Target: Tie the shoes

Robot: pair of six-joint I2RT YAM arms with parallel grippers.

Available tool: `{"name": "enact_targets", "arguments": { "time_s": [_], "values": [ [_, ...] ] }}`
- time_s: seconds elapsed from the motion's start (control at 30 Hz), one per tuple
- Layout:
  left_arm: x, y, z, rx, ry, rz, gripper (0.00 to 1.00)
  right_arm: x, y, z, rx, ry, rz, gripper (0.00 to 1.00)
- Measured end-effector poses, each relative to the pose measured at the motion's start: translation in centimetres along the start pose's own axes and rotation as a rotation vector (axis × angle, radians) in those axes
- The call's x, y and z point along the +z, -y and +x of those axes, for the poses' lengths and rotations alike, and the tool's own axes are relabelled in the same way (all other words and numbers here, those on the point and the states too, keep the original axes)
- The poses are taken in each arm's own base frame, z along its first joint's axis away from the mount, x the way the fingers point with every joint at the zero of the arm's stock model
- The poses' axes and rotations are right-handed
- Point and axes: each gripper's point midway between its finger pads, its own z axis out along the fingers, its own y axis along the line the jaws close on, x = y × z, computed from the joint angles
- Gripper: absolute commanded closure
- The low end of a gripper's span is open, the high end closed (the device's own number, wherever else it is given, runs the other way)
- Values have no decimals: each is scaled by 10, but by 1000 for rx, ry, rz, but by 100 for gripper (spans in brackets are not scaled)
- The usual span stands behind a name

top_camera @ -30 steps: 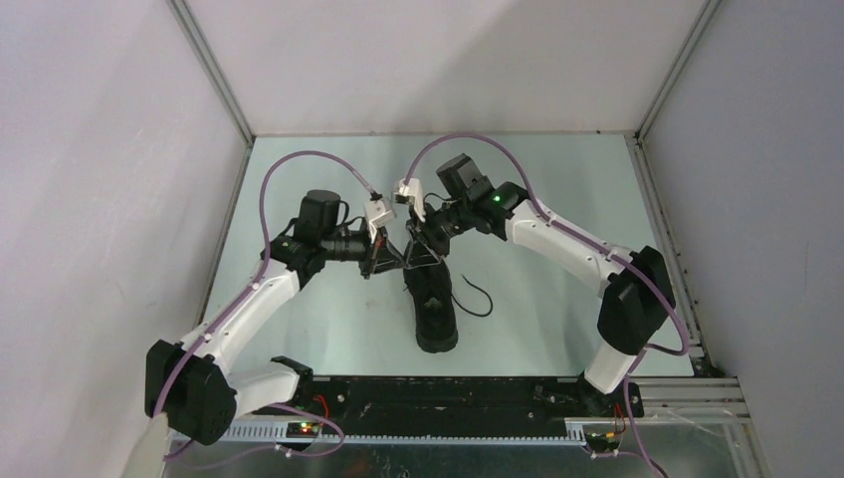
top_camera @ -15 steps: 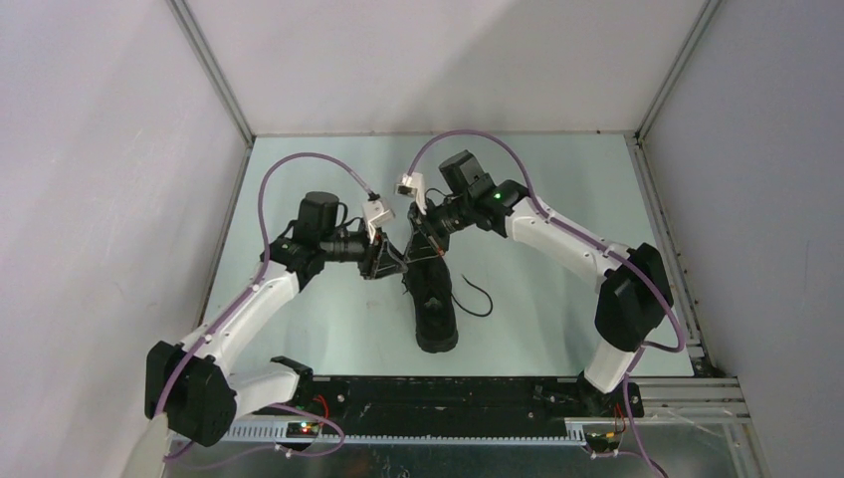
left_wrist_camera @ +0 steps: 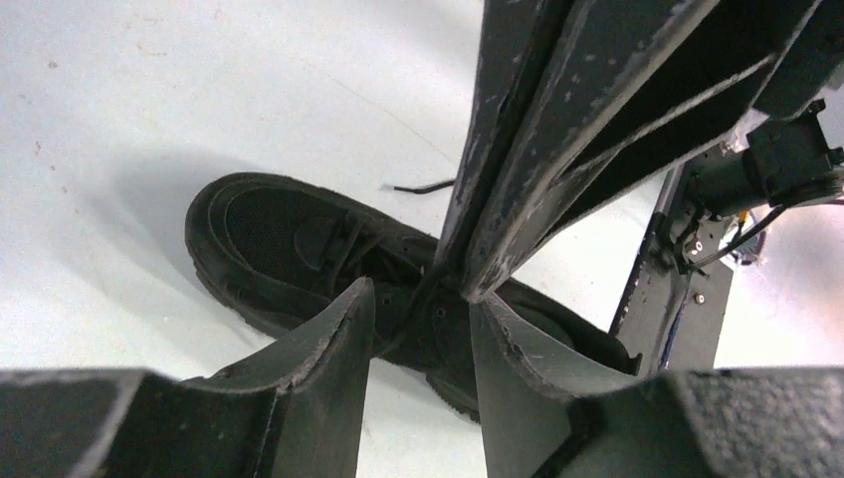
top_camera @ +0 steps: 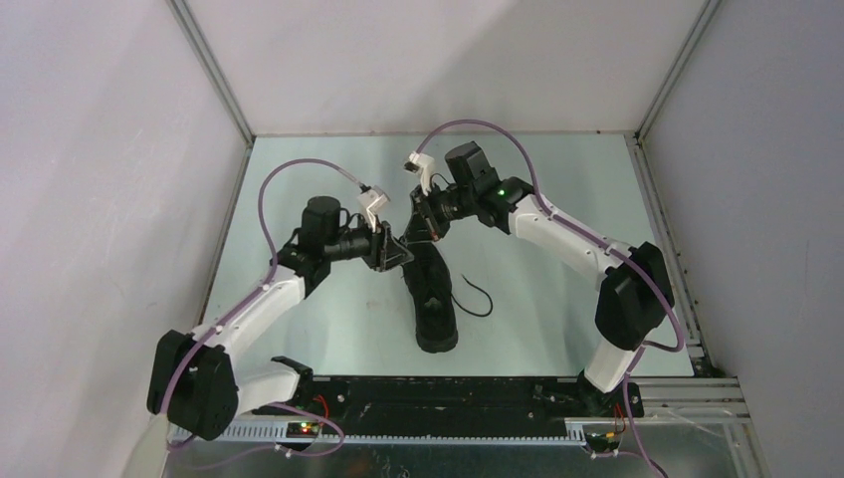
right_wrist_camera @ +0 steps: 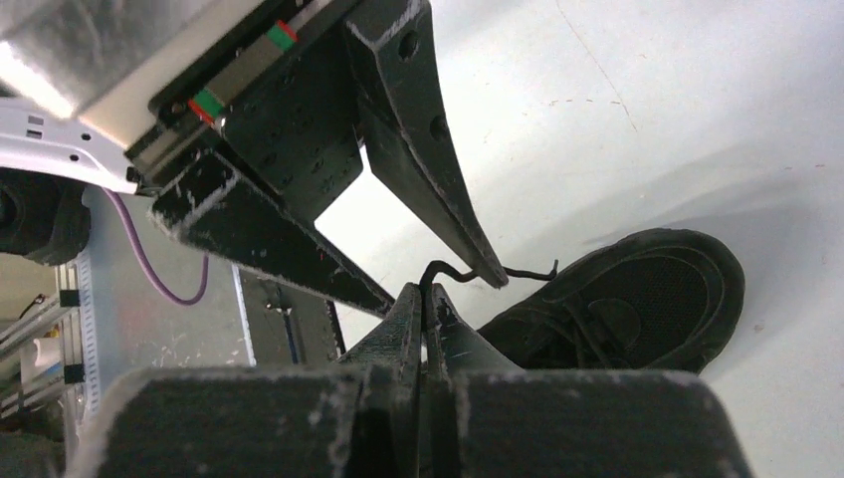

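Note:
The black shoe (top_camera: 435, 304) lies on the table between the arms, its heel toward the arm bases. Above its laced throat my right gripper (right_wrist_camera: 426, 295) is shut on a thin black lace (right_wrist_camera: 444, 267), whose free end curls out past the fingertips. In the top view the right gripper (top_camera: 419, 233) comes in from the right. My left gripper (left_wrist_camera: 421, 297) stands open just beside it, over the shoe (left_wrist_camera: 284, 239), with nothing between its fingers. The right gripper's shut fingers (left_wrist_camera: 498, 229) reach down to the gap of the left's jaws.
A loose lace end (top_camera: 479, 296) curls on the pale table (top_camera: 318, 319) to the right of the shoe. Purple cables arch over both wrists. White walls close in the table on three sides, and a black rail (top_camera: 438, 393) runs along the near edge.
My right gripper has shut on the lace and drawn slightly toward the far side. My left gripper, shut a second ago, has opened and let the lace go.

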Motion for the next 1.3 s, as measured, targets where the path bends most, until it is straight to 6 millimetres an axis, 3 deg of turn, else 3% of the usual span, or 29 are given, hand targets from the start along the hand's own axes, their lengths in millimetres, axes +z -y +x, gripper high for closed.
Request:
{"name": "enact_targets", "arguments": {
  "time_s": [0.3, 0.53, 0.7, 0.87, 1.03, 1.17, 1.3],
  "values": [
    [16, 10, 4, -4, -16, 32, 53, -3, 12, -5, 107, 29, 60, 100],
    [13, 1, 16, -23, -59, -31, 51, -3, 19, -5, 151, 38, 87, 100],
    [12, -1, 14, -19, -51, -71, 50, -4, 21, -6, 187, 46, 100, 100],
    [23, -7, 9, -17, -84, -128, 50, -6, 27, -5, 212, 51, 119, 100],
    [32, 2, 4, 0, -91, -119, 49, -11, 34, -7, 235, 62, 135, 100],
    [34, 10, 13, 3, -134, -125, 49, -13, 39, -8, 247, 69, 144, 100],
    [26, 0, 25, -13, -197, -205, 48, -14, 42, -7, 251, 71, 146, 100]
  ]
}}
